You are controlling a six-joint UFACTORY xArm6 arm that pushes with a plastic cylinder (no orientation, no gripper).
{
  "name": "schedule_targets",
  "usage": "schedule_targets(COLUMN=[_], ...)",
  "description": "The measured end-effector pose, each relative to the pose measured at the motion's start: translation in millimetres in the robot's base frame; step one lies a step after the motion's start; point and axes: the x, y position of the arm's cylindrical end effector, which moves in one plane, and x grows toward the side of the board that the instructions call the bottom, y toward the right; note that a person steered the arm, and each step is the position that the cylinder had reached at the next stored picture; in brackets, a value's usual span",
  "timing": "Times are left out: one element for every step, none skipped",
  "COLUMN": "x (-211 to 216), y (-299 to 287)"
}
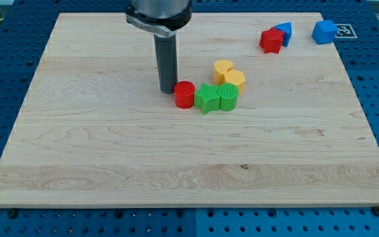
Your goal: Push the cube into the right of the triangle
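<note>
A blue cube (324,31) sits at the view's top right, at the board's right edge. To its left a blue triangle (285,29) touches a red block (270,40) that stands at its lower left. My tip (168,90) rests on the board near the middle, far to the left of the cube and triangle. It is just left of a red cylinder (184,95), touching it or nearly so.
Two green blocks (206,98) (228,96) stand side by side right of the red cylinder. Two yellow blocks (223,68) (234,79) sit just above them. The wooden board (110,158) lies on a blue perforated table.
</note>
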Motion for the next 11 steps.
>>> schedule_targets(x=[-12.2, -67.2, -123.6, -172.2, -201.8, -222.2, -223.3, -200.0, -178.1, -164.7, -164.7], y=[-27.8, -66.6, -53.5, 9.2, 97.6, 183.7, 278.3, 366.4, 387.3, 367.1, 312.8])
